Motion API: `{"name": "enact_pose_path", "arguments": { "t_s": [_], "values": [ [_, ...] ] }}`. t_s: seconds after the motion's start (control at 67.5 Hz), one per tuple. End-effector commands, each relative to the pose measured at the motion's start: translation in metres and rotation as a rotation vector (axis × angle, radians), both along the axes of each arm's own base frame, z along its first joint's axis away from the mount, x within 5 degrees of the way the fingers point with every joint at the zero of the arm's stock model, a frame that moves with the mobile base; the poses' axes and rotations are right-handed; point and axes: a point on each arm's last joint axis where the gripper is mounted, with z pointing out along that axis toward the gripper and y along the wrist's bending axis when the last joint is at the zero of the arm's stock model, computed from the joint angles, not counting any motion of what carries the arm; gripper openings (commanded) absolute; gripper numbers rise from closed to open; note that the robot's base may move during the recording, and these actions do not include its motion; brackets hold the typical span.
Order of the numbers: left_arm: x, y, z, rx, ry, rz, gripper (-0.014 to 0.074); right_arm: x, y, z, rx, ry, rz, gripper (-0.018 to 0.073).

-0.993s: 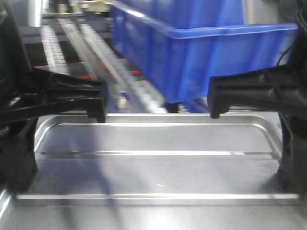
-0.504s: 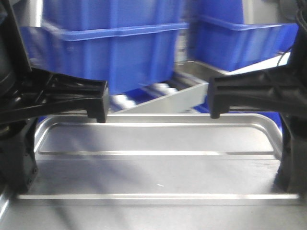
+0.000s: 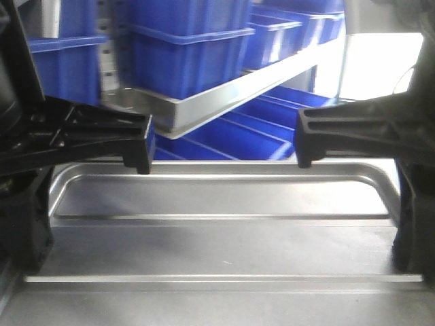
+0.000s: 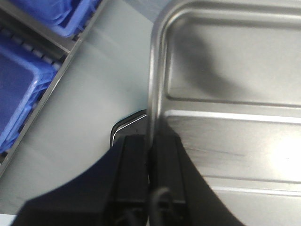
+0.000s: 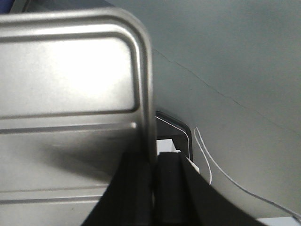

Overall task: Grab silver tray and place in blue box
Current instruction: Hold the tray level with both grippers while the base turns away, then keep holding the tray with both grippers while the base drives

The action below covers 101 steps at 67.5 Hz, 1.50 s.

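Left pincer and right pincer are clenching the silver tray by its thin end rims; I'm judging it stiff, light, slippery metal.

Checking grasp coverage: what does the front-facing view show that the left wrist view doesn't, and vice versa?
Front only: the right end effector holding one end of the shallow shiny rectangular metal tray, and the tray's whole width. Left wrist only: the left end effector pinching the rim between its fingers, plain grey surface beneath. Both: the tray, left end effector, bright blue plastic crates.
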Motion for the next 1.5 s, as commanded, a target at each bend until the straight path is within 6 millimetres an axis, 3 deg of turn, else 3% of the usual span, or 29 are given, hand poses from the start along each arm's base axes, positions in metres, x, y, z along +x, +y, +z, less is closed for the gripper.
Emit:
{"name": "enact_pose_path", "arguments": {
  "t_s": [0.0,1.483],
  "values": [
    [-0.0025,-0.0070,0.0168,-0.116,-0.030,-0.018,-0.0100,0.0035,0.0066,0.0179,0.120,-0.082,0.023,0.0050],
    [-0.0025,-0.0070,0.0168,-0.116,-0.030,-0.018,-0.0100,0.0035,0.0066,0.0179,0.120,-0.082,0.023,0.0050]
  ]
}}
